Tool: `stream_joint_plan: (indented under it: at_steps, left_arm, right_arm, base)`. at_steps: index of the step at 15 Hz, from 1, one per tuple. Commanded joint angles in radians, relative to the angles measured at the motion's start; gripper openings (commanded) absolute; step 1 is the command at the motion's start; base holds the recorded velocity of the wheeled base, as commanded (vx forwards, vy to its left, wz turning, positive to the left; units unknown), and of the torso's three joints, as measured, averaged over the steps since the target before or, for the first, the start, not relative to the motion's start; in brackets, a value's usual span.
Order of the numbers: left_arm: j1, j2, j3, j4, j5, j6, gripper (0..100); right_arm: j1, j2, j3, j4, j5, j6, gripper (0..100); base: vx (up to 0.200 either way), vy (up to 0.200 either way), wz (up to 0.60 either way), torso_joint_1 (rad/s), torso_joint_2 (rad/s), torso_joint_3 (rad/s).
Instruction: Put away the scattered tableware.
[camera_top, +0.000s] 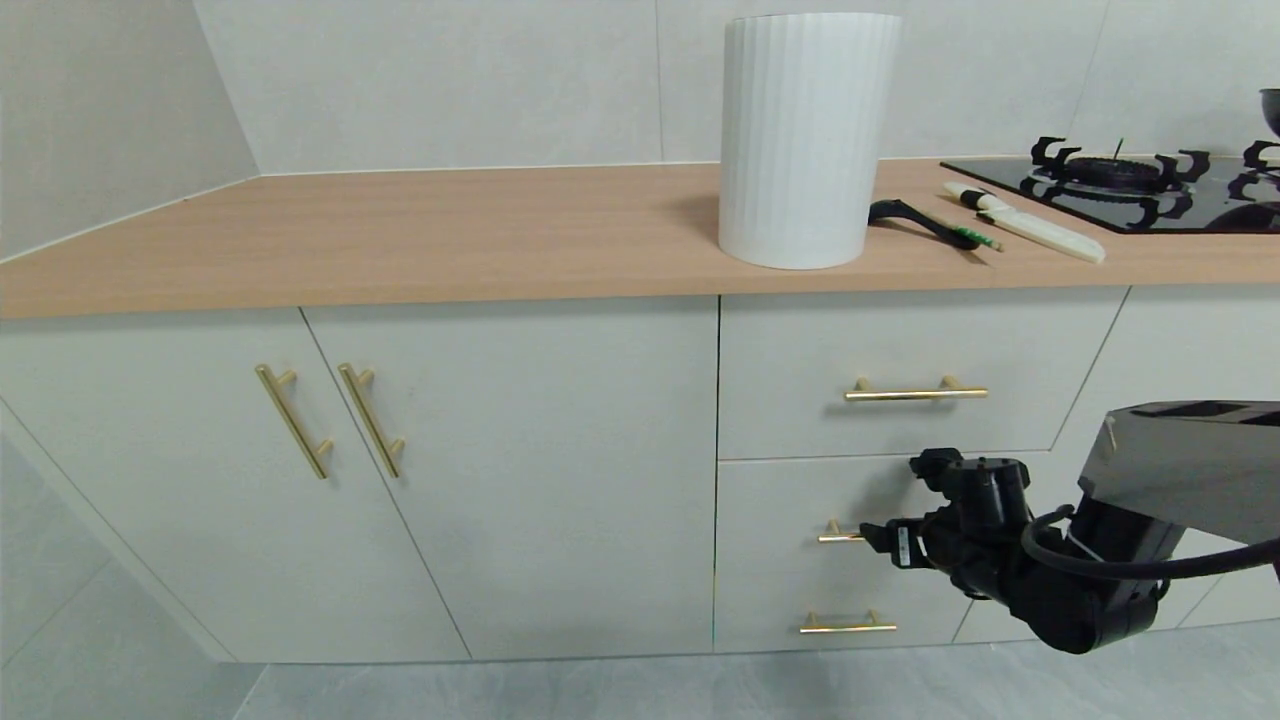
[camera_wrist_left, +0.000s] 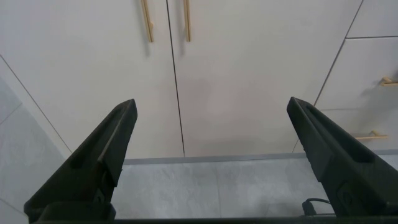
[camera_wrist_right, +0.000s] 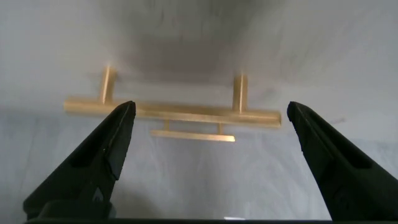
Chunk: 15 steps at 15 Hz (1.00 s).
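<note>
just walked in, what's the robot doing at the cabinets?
The right gripper, open, faces the middle drawer handle and has not closed on it. The left gripper is open too, low before the cupboard doors. The black utensil and white knife lie untouched on the countertop beside the white container.

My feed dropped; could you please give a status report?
Right end effector open at middle drawer handle. Left end effector open, facing doors. Knife, peeler on counter. Nothing in the way.

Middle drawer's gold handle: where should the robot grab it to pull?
Grip the gold handle mid-bar, between its two posts, straight from the front with the right end effector. It lies level and stands off the drawer, leaving finger room behind.
</note>
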Motion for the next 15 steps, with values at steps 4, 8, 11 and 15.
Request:
stream_joint_plan:
  at_steps: [4, 8, 11, 15]
  left_arm:
    - [0.0, 0.001, 0.0, 0.0, 0.0, 0.0, 100]
    - [0.0, 0.001, 0.0, 0.0, 0.0, 0.0, 100]
    - [0.0, 0.001, 0.0, 0.0, 0.0, 0.0, 100]
    - [-0.001, 0.001, -0.002, 0.0, 0.0, 0.0, 100]
  right_arm:
    - [0.002, 0.096, -0.043, -0.11, -0.064, 0.005, 100]
    - [0.002, 0.099, -0.041, -0.119, -0.067, 0.004, 100]
    - [0.002, 0.093, -0.028, -0.111, -0.066, 0.002, 100]
    - [0.002, 0.093, -0.023, -0.11, -0.066, 0.002, 100]
  base:
    - [0.0, 0.0, 0.0, 0.0, 0.0, 0.0]
    - [0.0, 0.0, 0.0, 0.0, 0.0, 0.0]
    - [0.0, 0.0, 0.0, 0.0, 0.0, 0.0]
    - [0.0, 0.0, 0.0, 0.0, 0.0, 0.0]
